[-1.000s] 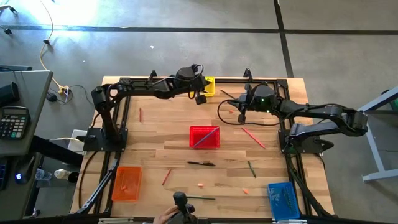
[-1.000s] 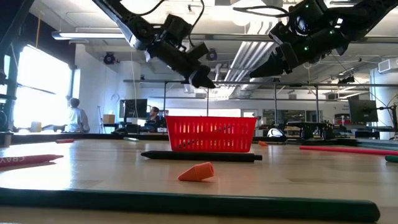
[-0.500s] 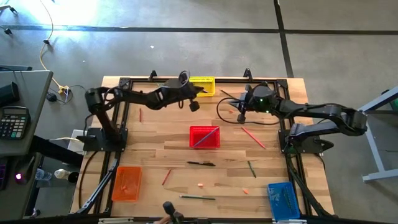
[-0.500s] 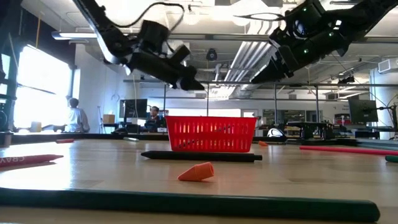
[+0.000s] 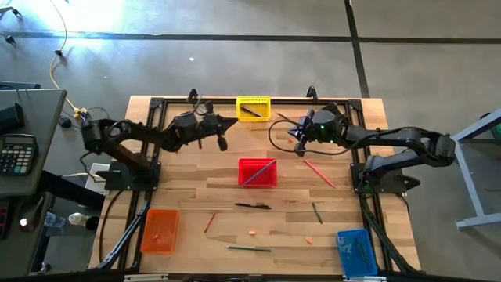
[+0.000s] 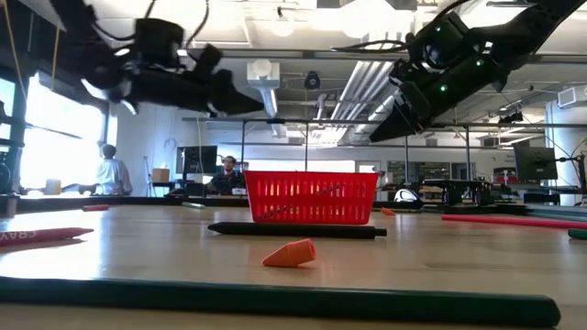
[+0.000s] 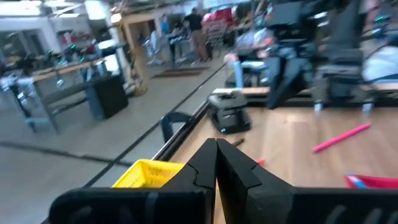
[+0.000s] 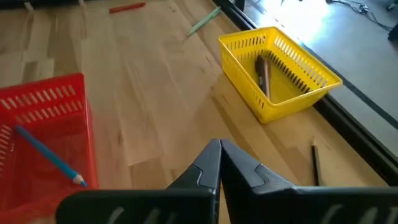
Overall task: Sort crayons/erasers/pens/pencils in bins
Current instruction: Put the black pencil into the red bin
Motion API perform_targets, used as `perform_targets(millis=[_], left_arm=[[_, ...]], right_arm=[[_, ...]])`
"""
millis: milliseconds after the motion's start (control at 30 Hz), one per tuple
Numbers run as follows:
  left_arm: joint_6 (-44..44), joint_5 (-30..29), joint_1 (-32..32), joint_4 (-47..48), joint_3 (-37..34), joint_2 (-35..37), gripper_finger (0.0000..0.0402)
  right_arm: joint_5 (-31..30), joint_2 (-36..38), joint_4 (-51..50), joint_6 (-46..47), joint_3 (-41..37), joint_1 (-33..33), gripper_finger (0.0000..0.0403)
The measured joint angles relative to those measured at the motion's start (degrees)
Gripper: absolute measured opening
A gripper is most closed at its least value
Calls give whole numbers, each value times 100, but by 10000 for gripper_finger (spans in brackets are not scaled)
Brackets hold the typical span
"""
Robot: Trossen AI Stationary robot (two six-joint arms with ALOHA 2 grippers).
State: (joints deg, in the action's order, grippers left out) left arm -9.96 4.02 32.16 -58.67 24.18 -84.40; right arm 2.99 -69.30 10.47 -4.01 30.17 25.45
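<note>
While both grippers hang empty with fingers pressed together, I log the risks first.

Left gripper [image 5: 221, 143]: above the table at eleven o'clock of the red bin [image 5: 257, 172], holding nothing.
Right gripper [image 5: 300, 149]: at one o'clock of that bin, holding nothing.

Risk, my judgement: thin sticks lie flat on the table [image 5: 188, 188], so shut fingers coming down could skid a pencil away; the right arm's cable loop could snag.

Stock: black pen [image 5: 253, 206] at six o'clock of the red bin; green pencil [image 5: 249, 249] beyond it; pink pencil [image 5: 318, 173] at three o'clock; orange eraser [image 6: 289, 253]; yellow bin [image 8: 278, 73] holding one dark stick and one brown.
</note>
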Motion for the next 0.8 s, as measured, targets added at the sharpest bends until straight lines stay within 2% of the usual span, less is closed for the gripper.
perform_targets(millis=[167,267,433,633,800], left_arm=[[36,235,-4,-343,-595,400,1],[70,365,-2,-576,-888,487,0],[187,406,-2,-844,-1135,501,0],[187,407,-2,-851,-1203,501,0],[230,414,-2,-840,-1226,501,0]], right_arm=[[-211,0,-91,195,54,2,1],[-215,0,-451,258,174,2,15],[-207,-180,-1001,227,212,76,72],[-229,-787,-1157,373,212,193,147],[-215,-1176,-1149,127,212,195,181]])
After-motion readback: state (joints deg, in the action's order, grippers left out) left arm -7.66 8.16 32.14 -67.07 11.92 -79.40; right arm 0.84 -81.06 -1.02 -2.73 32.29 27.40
